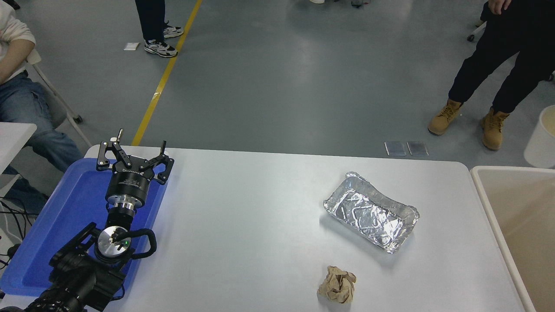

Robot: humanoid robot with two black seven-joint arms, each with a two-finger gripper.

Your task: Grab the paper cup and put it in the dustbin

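The paper cup (542, 138) appears only in part, at the right edge of the head view: its white side wall is cut off by the frame, and only part of its rim and its pale yellow inside can be made out. It sits above the far end of the dustbin (477, 182), clear of the thick off-white rim. The right claw is out of view, so nothing shows what holds the cup, and the state of that claw cannot be told.

The dustbin is itself cut off at the right and bottom edges; only its far rim, its left rim and part of its beige inner walls are visible.

The left gripper (133, 152) is parked at the lower left over the blue tray (73, 203), its fingers spread apart and clamped on nothing. The arm behind it hides the near middle of the tray.

On the white table (243, 225), well to the right of the left gripper, the foil tray (370, 211) lies open side up; the crumpled brown paper ball (337, 284) lies nearer the camera than it, apart from it. Both lie between the left gripper and the dustbin.

Beyond the table, persons are seen by parts only: legs in tan boots (466, 123) at the upper right, a seated person (21, 91) at the left edge.
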